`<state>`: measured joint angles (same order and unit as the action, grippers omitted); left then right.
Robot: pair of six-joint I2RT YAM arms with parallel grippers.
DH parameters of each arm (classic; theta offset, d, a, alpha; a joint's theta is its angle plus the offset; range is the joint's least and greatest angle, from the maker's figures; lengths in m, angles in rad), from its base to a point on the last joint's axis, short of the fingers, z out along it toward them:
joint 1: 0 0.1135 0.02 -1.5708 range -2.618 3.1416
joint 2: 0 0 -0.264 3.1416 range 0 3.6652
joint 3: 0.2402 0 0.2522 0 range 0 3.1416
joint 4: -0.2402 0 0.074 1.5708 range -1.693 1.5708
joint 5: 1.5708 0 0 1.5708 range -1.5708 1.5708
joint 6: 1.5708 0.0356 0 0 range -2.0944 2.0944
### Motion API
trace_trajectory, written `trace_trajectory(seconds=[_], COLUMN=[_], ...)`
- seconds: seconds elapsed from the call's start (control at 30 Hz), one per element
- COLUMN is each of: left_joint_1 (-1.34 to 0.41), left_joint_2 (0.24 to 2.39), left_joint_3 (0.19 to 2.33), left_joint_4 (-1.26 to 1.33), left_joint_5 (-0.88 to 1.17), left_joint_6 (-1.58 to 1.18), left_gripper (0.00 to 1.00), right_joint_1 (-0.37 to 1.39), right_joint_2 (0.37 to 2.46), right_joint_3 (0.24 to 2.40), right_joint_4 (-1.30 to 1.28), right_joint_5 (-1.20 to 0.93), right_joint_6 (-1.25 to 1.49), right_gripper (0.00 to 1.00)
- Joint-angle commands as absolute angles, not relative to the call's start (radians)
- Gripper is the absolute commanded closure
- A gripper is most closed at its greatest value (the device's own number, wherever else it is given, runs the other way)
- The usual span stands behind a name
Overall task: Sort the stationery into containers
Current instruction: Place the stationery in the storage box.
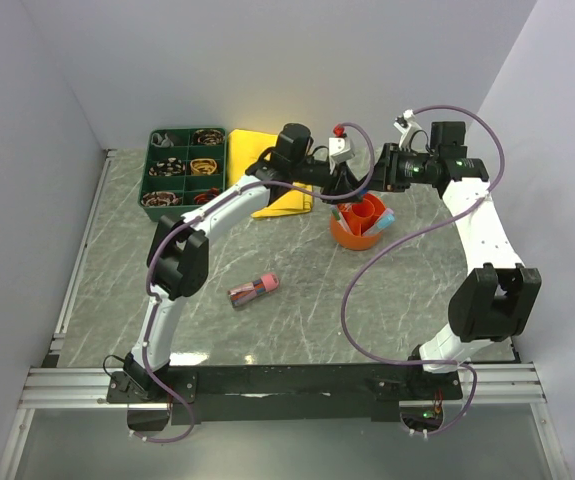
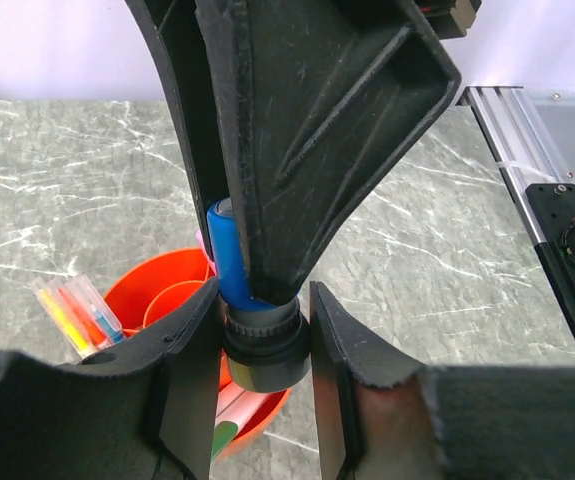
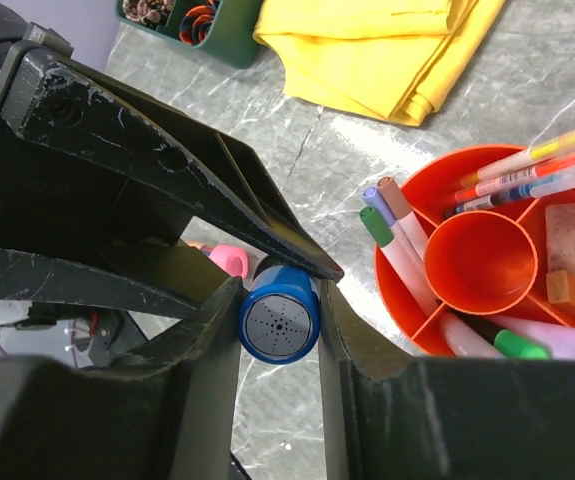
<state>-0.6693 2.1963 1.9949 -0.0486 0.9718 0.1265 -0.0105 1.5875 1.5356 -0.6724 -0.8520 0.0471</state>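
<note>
Sorting, judged well advanced: pot (image 1: 352, 232) stocked with pens (image 3: 407, 260), tray (image 1: 167, 211) filled with bits (image 1: 207, 165); blue marker (image 2: 229, 250) above the pot, pinched at opposite ends by left tool (image 2: 262, 335) and right tool (image 3: 279, 305); pen bundle (image 1: 254, 290) outstanding on the surface (image 1: 287, 340).

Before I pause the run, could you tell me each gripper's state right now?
Left gripper: closed on the blue marker, at its dark end.
Right gripper: closed on the same blue marker.
</note>
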Motion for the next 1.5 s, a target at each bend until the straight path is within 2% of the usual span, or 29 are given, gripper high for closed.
trace_trajectory(seconds=[0.0, 0.1, 0.13, 0.23, 0.27, 0.33, 0.63, 0.87, 1.2, 1.47], left_joint_1=[-0.675, -0.675, -0.675, -0.673, -0.672, -0.658, -0.615, -0.589, -0.574, -0.548], left_joint_2=[2.122, 2.12, 2.117, 2.086, 2.054, 2.014, 1.786, 1.652, 1.601, 1.595], left_joint_3=[1.994, 2.0, 2.003, 1.99, 1.952, 1.898, 1.605, 1.444, 1.376, 1.356], left_joint_4=[-0.02, -0.052, -0.075, -0.149, -0.152, -0.14, -0.127, -0.17, -0.212, -0.216], left_joint_5=[0.974, 0.887, 0.861, 0.758, 0.732, 0.695, 0.533, 0.488, 0.46, 0.448], left_joint_6=[0.133, 0.162, 0.184, 0.293, 0.323, 0.339, 0.351, 0.365, 0.4, 0.403], left_gripper=[0.86, 0.6, 0.44, 0.25, 0.22, 0.01, 0.01, 0.0, 0.0, 0.0], right_joint_1=[-0.005, -0.005, -0.005, -0.014, -0.017, -0.026, -0.035, -0.034, -0.026, -0.005], right_joint_2=[1.571, 1.56, 1.557, 1.563, 1.568, 1.586, 1.664, 1.749, 1.871, 1.894], right_joint_3=[1.568, 1.575, 1.581, 1.609, 1.615, 1.629, 1.654, 1.704, 1.744, 1.727], right_joint_4=[-0.664, -0.681, -0.689, -0.709, -0.719, -0.736, -0.735, -0.727, -0.738, -0.744], right_joint_5=[-0.853, -0.842, -0.833, -0.75, -0.706, -0.658, -0.453, -0.396, -0.394, -0.394], right_joint_6=[0.017, -0.018, -0.029, -0.077, -0.101, -0.127, -0.207, -0.222, -0.229, -0.232], right_gripper=[0.79, 0.85, 0.86, 0.87, 0.87, 0.88, 0.9, 0.91, 0.91, 0.91])
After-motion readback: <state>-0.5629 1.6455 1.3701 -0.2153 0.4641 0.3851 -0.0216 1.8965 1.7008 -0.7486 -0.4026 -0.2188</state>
